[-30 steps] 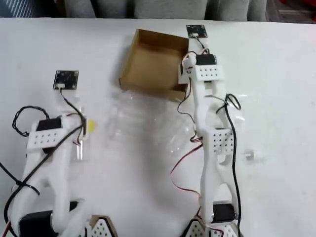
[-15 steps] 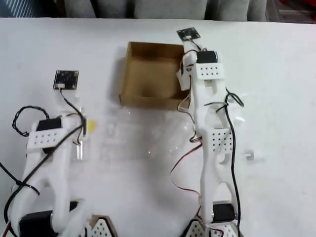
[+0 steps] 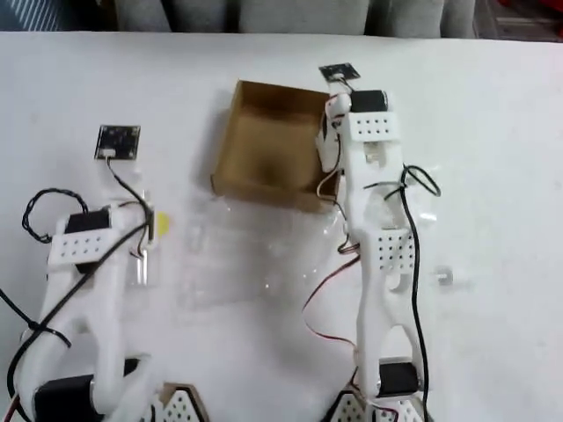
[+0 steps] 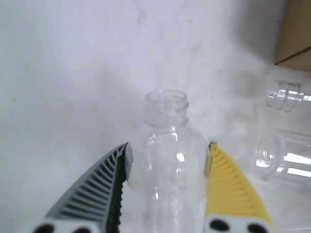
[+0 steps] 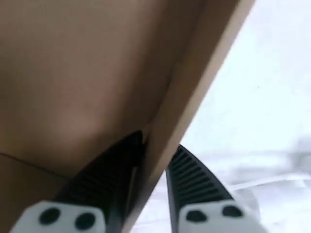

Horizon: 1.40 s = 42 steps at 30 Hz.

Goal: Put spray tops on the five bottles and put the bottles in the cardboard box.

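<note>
On the white table (image 3: 493,114), the cardboard box (image 3: 264,149) sits at centre rear, the right gripper (image 5: 158,150) clamped on its side wall. The left gripper (image 4: 167,153) pinches an open-necked clear bottle (image 4: 166,116) (other bottles (image 4: 284,155) lie just beside it).

White table (image 3: 493,132): plain pale surface spanning the full width of the high view, with a straight far edge. Beyond the table's far edge, a row of grey cushioned shapes (image 3: 264,13) stands side by side. Past the table's far left corner is a blue-striped object (image 3: 35,13), and past its far right corner a red object (image 3: 528,7). Both are cut off by the frame.
</note>
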Each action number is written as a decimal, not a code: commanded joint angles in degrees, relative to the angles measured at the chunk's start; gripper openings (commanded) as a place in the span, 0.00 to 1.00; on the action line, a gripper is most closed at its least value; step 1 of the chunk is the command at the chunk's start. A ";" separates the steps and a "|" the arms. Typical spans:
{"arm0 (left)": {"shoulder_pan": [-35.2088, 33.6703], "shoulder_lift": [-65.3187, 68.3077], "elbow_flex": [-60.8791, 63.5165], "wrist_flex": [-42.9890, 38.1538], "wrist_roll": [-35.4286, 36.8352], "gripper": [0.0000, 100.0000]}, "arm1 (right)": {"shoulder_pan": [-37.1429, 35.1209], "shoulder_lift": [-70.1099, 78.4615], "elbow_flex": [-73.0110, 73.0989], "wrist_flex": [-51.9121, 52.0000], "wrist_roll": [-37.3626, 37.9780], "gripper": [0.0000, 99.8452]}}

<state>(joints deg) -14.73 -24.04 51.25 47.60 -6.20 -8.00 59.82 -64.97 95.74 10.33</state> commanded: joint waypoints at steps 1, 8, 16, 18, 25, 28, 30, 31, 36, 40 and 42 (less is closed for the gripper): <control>-0.57 -2.77 -0.18 -1.49 -0.53 0.02 | -1.54 -3.38 -2.90 2.33 1.58 0.02; -0.66 -2.77 -0.18 -1.49 -0.53 0.02 | -1.19 -3.21 -2.90 2.42 3.60 0.02; -1.54 -2.77 -0.35 -1.49 -0.62 0.02 | -1.98 -3.47 -2.90 4.88 6.15 0.02; -1.54 -2.77 -0.35 -1.49 -0.62 0.02 | -1.80 -3.56 -2.90 5.23 4.66 0.02; -1.54 -2.77 -0.26 -2.73 -0.62 0.02 | -1.98 -7.43 1.76 5.58 3.25 0.02; -1.54 -2.77 -0.18 -2.90 -0.62 0.02 | -2.33 -12.97 8.62 5.23 4.13 0.02; -1.45 -2.77 -0.18 -2.90 -0.62 0.02 | -2.86 -15.96 12.48 4.70 5.27 0.02; -1.45 -2.77 -0.18 -2.90 -0.62 0.02 | -3.03 -17.19 14.59 3.65 5.45 0.02; -1.45 -2.77 -0.18 -2.99 -0.62 0.02 | -3.03 -21.49 25.23 -1.71 6.59 0.02; -1.36 -2.77 -0.18 -2.99 -0.62 0.02 | -1.45 -25.19 32.00 -7.43 2.64 0.02; -1.36 -2.77 -0.18 -2.99 -0.62 0.02 | -0.57 -26.15 34.55 -10.59 0.88 0.02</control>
<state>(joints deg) -15.78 -24.04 51.34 46.46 -6.29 -10.11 38.90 -32.26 89.41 13.58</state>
